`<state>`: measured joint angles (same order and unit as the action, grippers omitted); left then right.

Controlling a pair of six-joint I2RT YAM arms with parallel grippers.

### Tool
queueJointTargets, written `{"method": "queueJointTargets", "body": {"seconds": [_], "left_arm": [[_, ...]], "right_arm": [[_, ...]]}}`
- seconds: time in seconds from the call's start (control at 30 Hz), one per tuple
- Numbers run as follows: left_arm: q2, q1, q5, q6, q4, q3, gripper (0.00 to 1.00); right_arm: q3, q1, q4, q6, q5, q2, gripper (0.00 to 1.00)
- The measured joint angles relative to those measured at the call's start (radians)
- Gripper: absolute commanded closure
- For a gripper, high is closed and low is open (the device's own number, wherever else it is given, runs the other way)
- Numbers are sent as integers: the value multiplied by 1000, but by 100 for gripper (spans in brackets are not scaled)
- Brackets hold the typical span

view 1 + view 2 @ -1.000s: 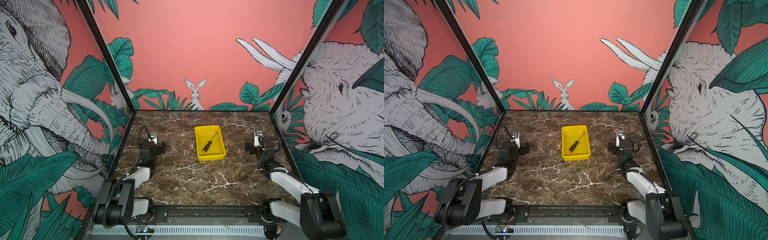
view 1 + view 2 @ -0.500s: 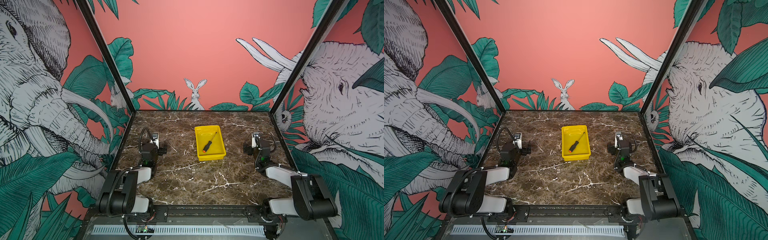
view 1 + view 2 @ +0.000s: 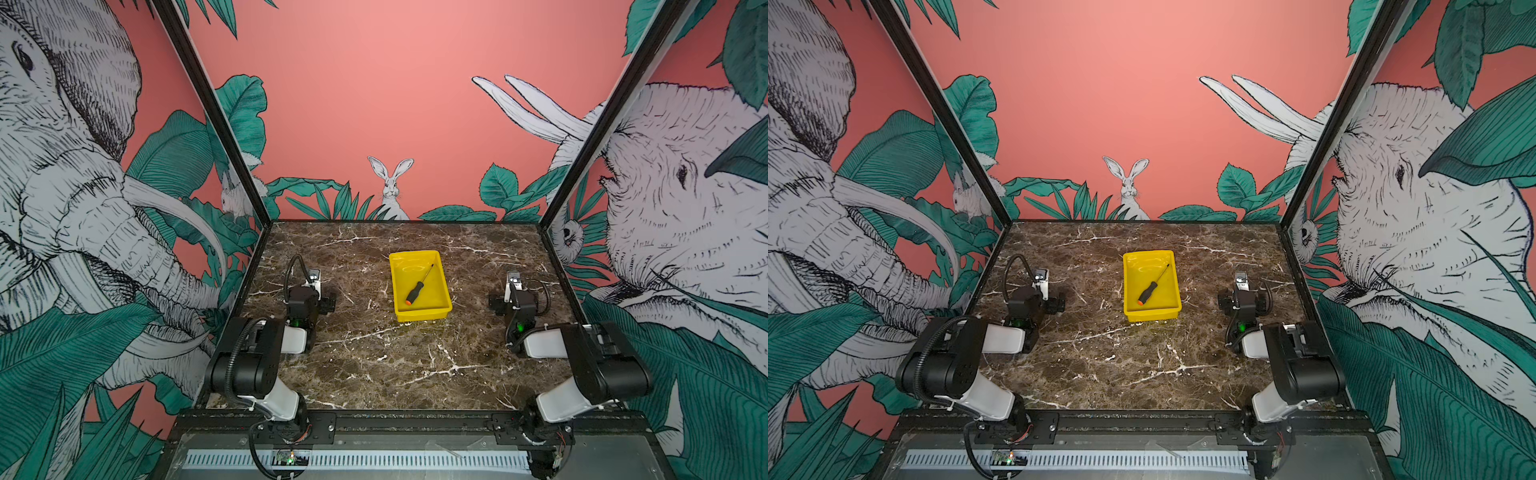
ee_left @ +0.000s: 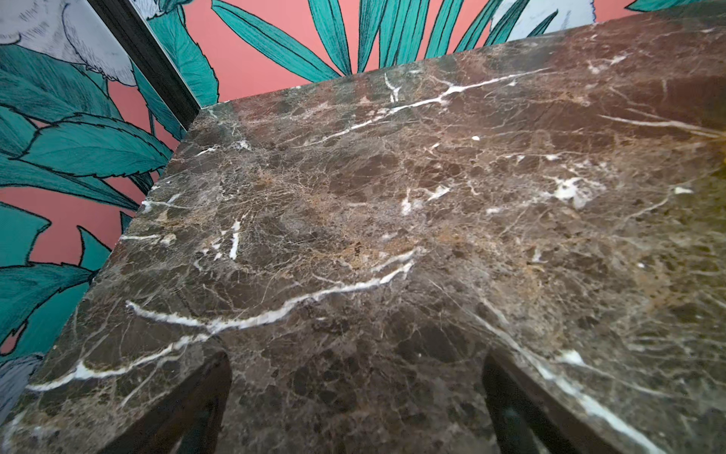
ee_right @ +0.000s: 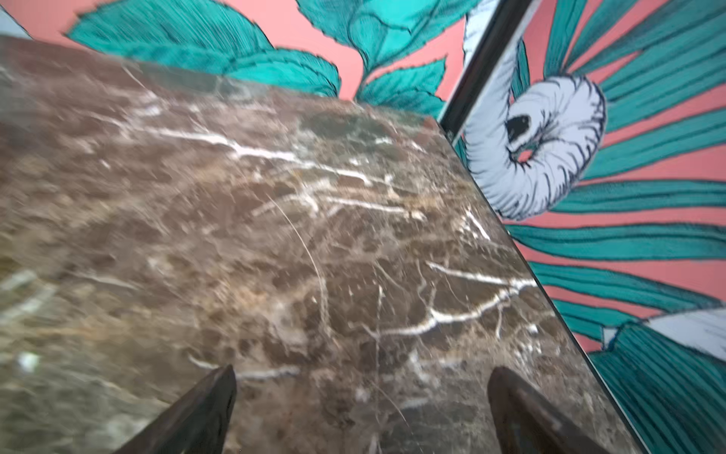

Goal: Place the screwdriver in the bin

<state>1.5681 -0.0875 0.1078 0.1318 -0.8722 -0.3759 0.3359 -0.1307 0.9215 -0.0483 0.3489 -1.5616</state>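
Observation:
In both top views the yellow bin (image 3: 441,310) (image 3: 1170,312) sits mid-table. The screwdriver (image 3: 417,286) (image 3: 1151,289) lies slantwise inside it, orange butt toward the near end. My left gripper (image 3: 312,277) (image 3: 1040,277) rests low at the table's left, well apart from the bin. My right gripper (image 3: 514,280) (image 3: 1240,279) rests low at the right. In the left wrist view the left gripper (image 4: 355,377) stands open over bare marble. In the right wrist view the right gripper (image 5: 361,387) is open too, nothing between its fingers (image 5: 204,412).
The dark marble table (image 3: 374,365) is walled by patterned panels on the left, back and right. A black rail (image 3: 407,424) runs along the near edge where both arm bases sit.
Both arms have moved their elbows forward, away from the front rail. The grippers stay at the table sides. Bin and screwdriver have not moved.

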Motion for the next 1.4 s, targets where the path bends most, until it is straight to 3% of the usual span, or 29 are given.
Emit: {"method": "queueJointTargets", "body": {"seconds": [0.37,0.6,1.4], "left_arm": [[0,32,-30,-10,3,-27,0],[0,34,-40,-11,5,-27,0],[0,34,-44,-11,6,-28,0]], "right_arm": [[-8,0,92,0,40,-7,1],[-80,-1,194,-38,-75,-8,1],[-49,-2,171,-38,-64,-8,1]]}}
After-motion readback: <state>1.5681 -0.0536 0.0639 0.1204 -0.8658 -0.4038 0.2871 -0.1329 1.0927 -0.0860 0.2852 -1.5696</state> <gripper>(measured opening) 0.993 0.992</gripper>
